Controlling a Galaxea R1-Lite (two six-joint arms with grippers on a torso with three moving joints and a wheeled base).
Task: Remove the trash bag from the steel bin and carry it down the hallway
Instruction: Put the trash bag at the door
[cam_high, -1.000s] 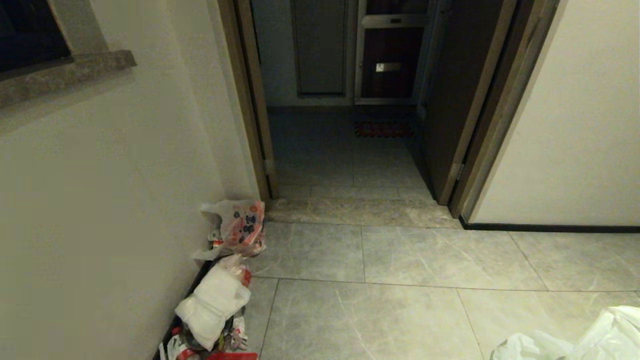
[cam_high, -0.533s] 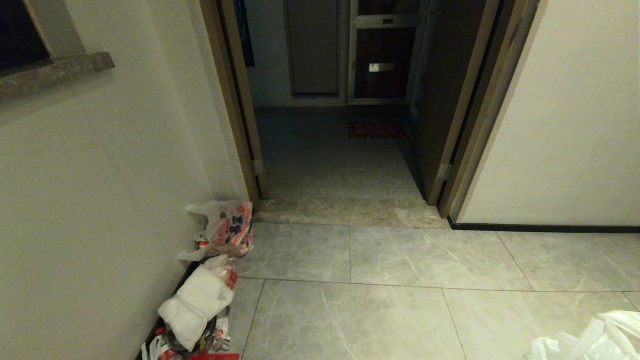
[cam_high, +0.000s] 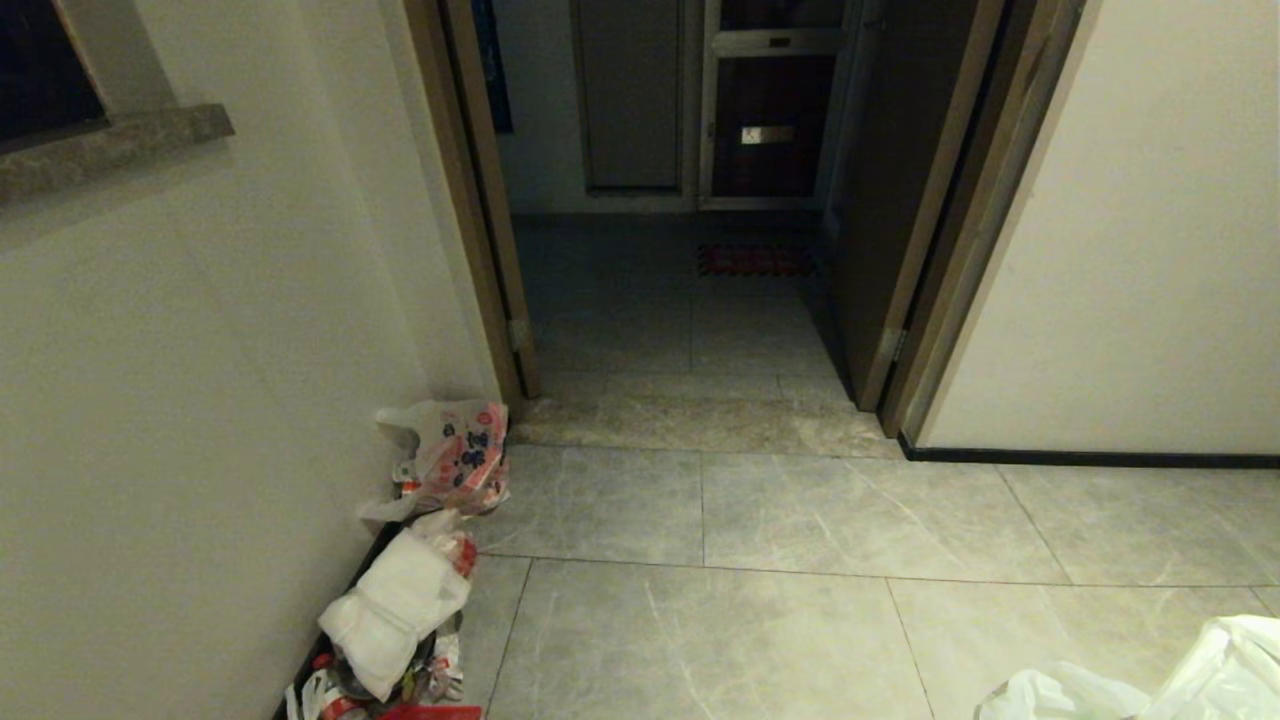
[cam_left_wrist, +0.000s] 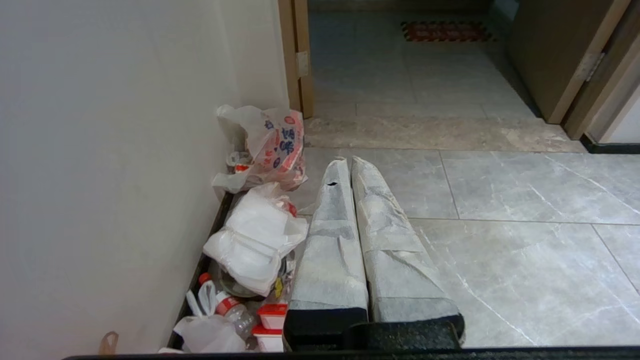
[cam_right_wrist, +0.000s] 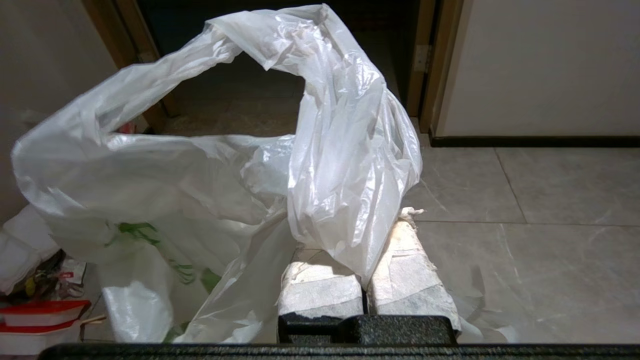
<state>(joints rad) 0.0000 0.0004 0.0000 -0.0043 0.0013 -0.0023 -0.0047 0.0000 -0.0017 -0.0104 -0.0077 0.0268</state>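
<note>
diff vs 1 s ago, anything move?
The whole head view slid left, then held: the camera turned, not the things. The trash bag stays clamped in the right hand, at the view's lower right. The left hand stays shut and empty; the litter pile lies unchanged by the wall.

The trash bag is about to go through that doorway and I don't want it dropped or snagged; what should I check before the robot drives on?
1. Right gripper shut on the trash bag: ok.
2. Bag out of the steel bin: ok; no bin in view.
3. Door open, doorway passable: ok.
4. Floor tiles ahead free of obstacles: ok.
5. Litter pile along the left wall, off the path: ok.
6. Left gripper shut, empty, beside the pile: ok.
</note>
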